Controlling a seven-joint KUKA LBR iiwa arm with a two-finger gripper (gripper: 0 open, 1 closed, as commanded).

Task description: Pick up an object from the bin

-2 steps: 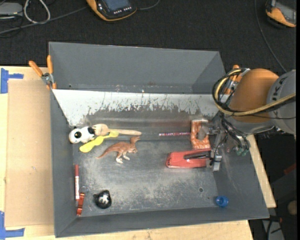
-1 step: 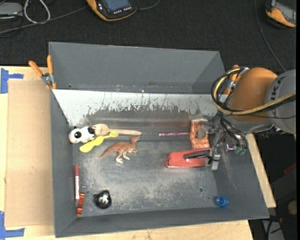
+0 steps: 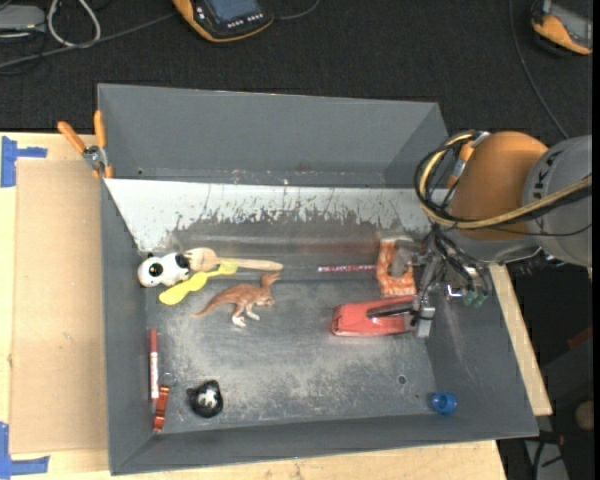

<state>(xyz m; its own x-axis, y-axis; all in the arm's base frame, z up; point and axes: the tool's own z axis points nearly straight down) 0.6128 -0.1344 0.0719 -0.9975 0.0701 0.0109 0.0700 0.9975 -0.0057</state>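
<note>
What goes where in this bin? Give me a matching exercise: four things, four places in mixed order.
Things
1. brown toy dinosaur
2. small blue ball
3. red pen
4. red flat object

Places
A. lower right corner of the bin
B. along the left wall
C. right at the gripper
D. on the floor, left of centre

Pairs: 1-D, 2-A, 3-B, 4-C

No legible text, labels or numbers.
</note>
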